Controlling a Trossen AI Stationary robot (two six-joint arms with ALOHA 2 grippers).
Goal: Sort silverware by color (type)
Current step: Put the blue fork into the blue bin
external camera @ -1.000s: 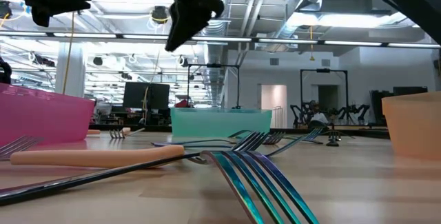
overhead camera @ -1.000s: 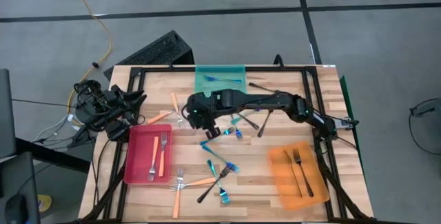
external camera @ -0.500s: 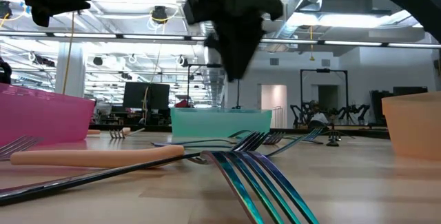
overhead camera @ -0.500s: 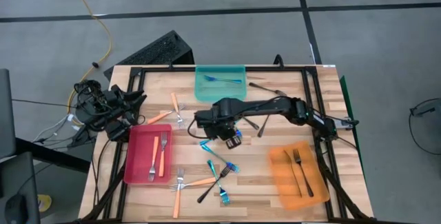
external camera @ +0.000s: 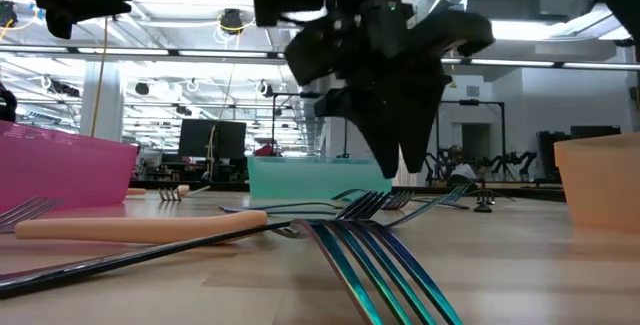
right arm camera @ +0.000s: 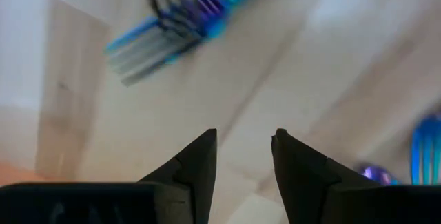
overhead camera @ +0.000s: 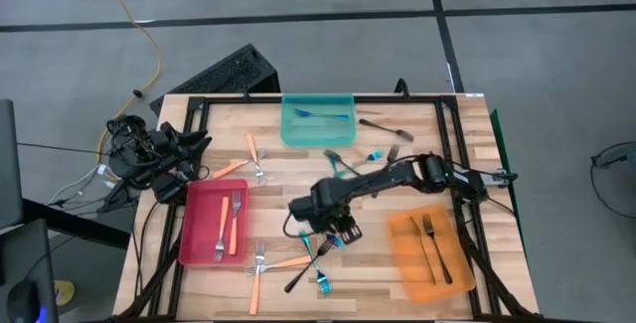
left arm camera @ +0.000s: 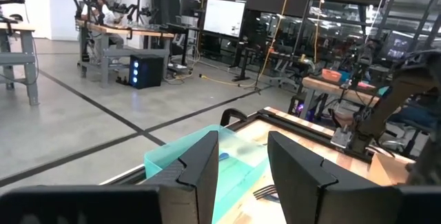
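**Sorting partly done, right end effector over the middle pile**

While a few forks already lie in trays, most are loose. From above, the red tray [overhead camera: 212,223] holds two orange-handled forks [overhead camera: 228,224], the teal tray [overhead camera: 318,119] one blue fork [overhead camera: 320,114], the orange tray [overhead camera: 429,251] two dark utensils [overhead camera: 433,247]. Loose forks [overhead camera: 310,253] lie crossed mid-counter near the front, with others near the teal tray and left of centre. The right end effector [overhead camera: 343,232] hangs over the front pile; the left arm [overhead camera: 164,154] waits folded at the counter's [overhead camera: 368,283] left edge.

At counter height, a blue fork [external camera: 370,255] and an orange handle [external camera: 140,227] lie nearest, and the right arm hangs above them, not touching.

The left wrist view shows its end effector [left arm camera: 241,165] parted and empty, facing the teal tray.

The right wrist view shows its fingers [right arm camera: 196,162] apart, holding nothing, above bare wood with a blue fork [right arm camera: 172,31] ahead. Overlapping forks may hinder a clean single pick.
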